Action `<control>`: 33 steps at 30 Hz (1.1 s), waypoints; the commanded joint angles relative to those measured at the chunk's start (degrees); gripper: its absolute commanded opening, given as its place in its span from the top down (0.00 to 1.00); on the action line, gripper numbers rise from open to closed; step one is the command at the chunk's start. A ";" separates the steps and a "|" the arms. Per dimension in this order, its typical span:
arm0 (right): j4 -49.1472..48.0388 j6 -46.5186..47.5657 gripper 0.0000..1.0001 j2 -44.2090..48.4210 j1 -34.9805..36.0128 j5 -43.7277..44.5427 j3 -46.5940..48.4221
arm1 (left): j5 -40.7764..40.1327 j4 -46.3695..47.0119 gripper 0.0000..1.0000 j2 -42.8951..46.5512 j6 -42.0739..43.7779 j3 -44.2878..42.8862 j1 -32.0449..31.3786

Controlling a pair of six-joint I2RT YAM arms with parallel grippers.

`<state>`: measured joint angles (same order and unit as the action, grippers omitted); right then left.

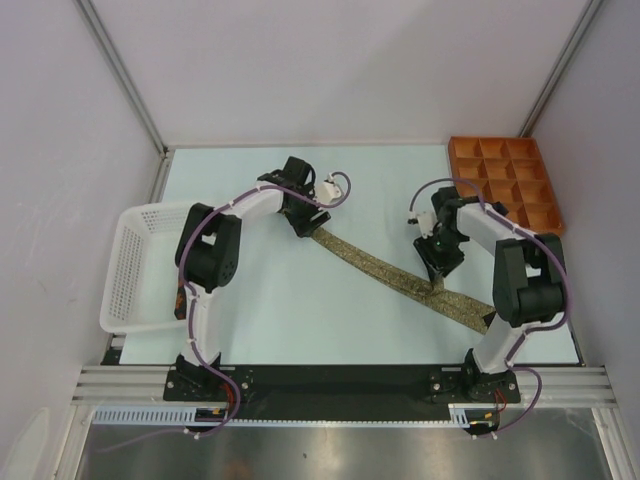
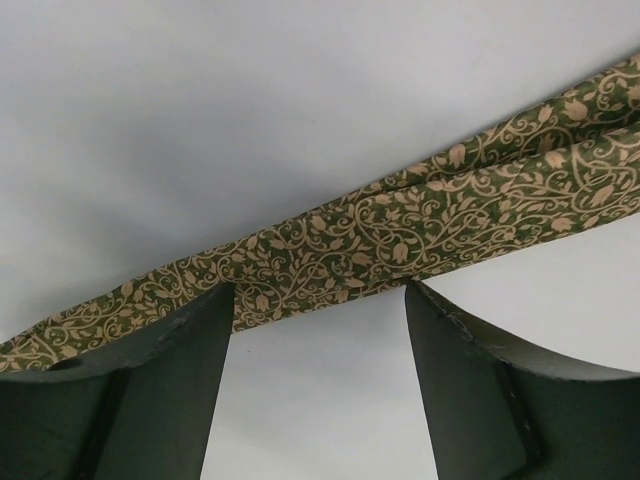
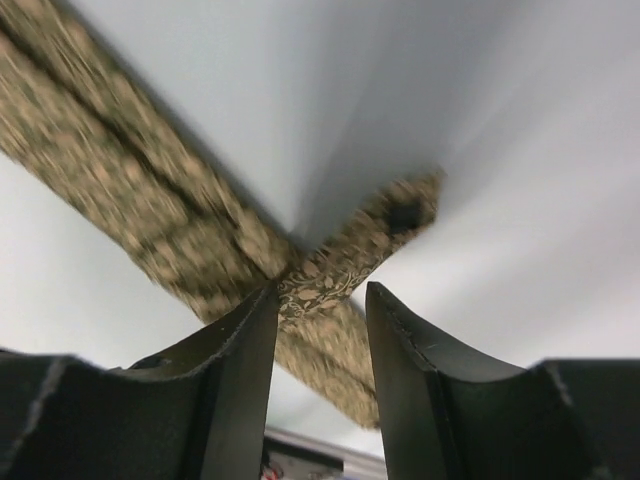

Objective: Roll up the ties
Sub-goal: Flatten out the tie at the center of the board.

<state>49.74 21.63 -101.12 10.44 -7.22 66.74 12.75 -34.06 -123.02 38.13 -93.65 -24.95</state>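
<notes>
One olive-tan patterned tie [image 1: 380, 265] lies flat in a diagonal from the table's middle back to the front right. Its narrow end [image 3: 370, 235] crosses over the wide part [image 3: 130, 190] near the right arm. My left gripper [image 1: 303, 222] is at the tie's far left end, jaws wide open. In the left wrist view the tie [image 2: 400, 225] runs just past the tips of the left gripper [image 2: 318, 290]. My right gripper [image 1: 437, 268] hovers over the crossing, jaws apart. In the right wrist view the narrow end rests against the left fingertip of the right gripper [image 3: 322, 290]. The black tie is out of view.
A white mesh basket [image 1: 135, 270] stands at the table's left edge. An orange compartment tray [image 1: 505, 180] sits at the back right corner. White walls close the table at the back and both sides.
</notes>
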 commanded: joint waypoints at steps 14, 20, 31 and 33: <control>12.85 21.43 0.37 10.42 -21.51 -2.35 -6.18 | 5.43 -6.27 0.15 0.24 2.47 -7.76 1.83; 6.26 21.00 0.35 7.79 -20.19 -0.08 -10.49 | 7.37 -8.82 0.05 -1.60 3.97 -13.04 4.12; -1.13 23.46 1.00 1.10 -20.11 6.17 -11.81 | 4.57 -6.98 0.06 -5.21 -6.30 -19.30 11.94; -1.13 23.81 1.00 1.01 -20.10 6.34 -11.28 | 2.38 -5.85 0.09 -5.65 -9.02 -18.94 13.17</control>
<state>54.46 42.81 -97.65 -9.41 -3.33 55.64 17.89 -41.60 -128.29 35.83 -110.59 -14.72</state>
